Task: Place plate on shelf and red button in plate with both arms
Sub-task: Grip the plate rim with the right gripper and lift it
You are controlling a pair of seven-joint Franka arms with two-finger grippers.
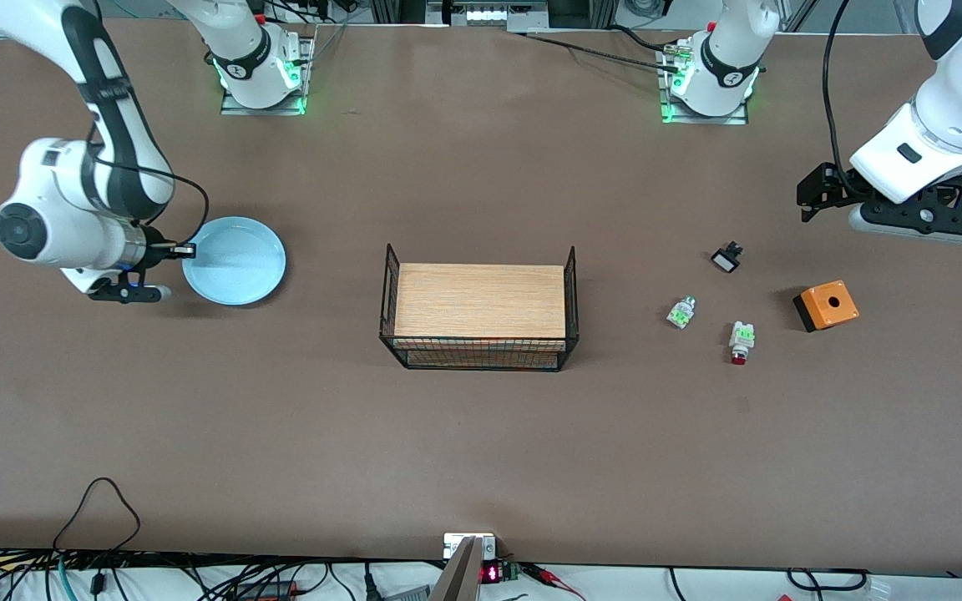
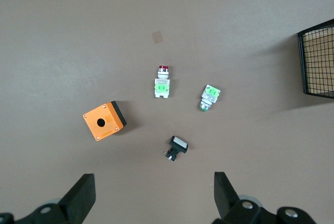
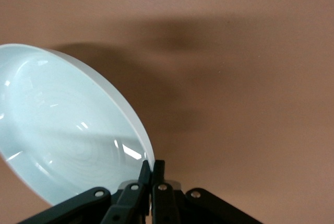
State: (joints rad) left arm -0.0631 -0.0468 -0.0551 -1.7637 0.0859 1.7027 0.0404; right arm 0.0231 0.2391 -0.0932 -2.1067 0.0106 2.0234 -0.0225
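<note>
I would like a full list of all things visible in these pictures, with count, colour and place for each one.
plate: 1, light blue, toward the right arm's end of the table, rim pinched by the right hand
wire basket: 1, black, mid-table, holding a wooden block
wooden block: 1, light brown, in the basket
red button: 1, white body, green clips, red cap, toward the left arm's end
push-button part without red cap: 1, white and green, beside the red button
small black part: 1, black with white face, farther from the front camera than both buttons
orange box: 1, orange with a hole, black base, beside the red button
right hand: 1, black, shut on the plate rim
left hand: 1, black, open, waiting over the small parts
</note>
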